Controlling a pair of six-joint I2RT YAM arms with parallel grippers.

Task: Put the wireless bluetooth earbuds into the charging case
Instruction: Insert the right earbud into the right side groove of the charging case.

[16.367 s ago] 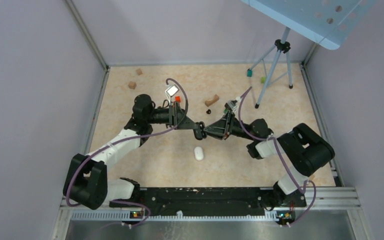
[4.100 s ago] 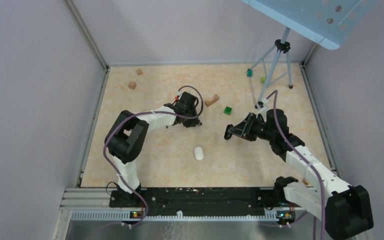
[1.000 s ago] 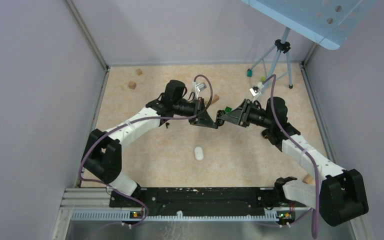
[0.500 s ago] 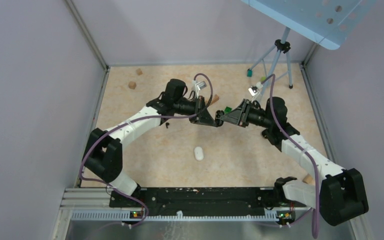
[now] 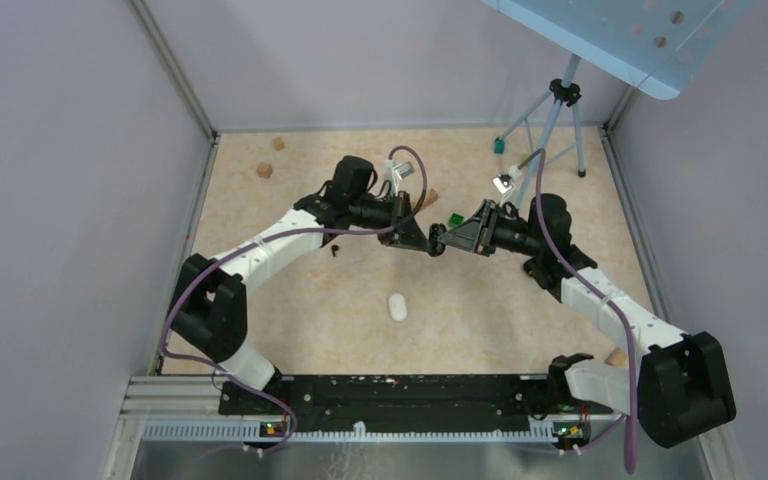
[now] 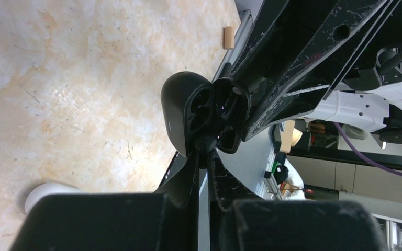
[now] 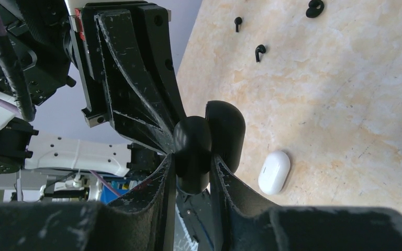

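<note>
Both arms meet over the middle of the desk (image 5: 290, 330), tip to tip.

Right gripper (image 7: 192, 157) is clamped on the black charging case (image 7: 194, 140), one finger on each side. The case is off the desk and held in the air, with its lid hinged open. In the left wrist view both of the case's earbud wells look hollow.

Left gripper (image 6: 205, 152) is clenched almost fully, with its tips right at the lower edge of the open case. There is something small and dark at the tips. I can't tell whether it's an earbud or just the case rim.

- White oval case (image 5: 397, 306) lies flat on the desk, on the near-edge side of the grippers and apart from them.
- Two small black pieces (image 7: 260, 52) lie loose on the desk in the right wrist view. They are too small to name for sure.
- A third, rounder black bit (image 7: 314, 7) is close by them.
- Green block (image 5: 455, 218) sits just beyond the right gripper, toward the far edge.
- Two wooden blocks (image 5: 264, 170) are near the far-left corner.
- Tripod (image 5: 555, 110) stands at the far-right corner, with a teal block (image 5: 499, 146) beside its leg.
</note>
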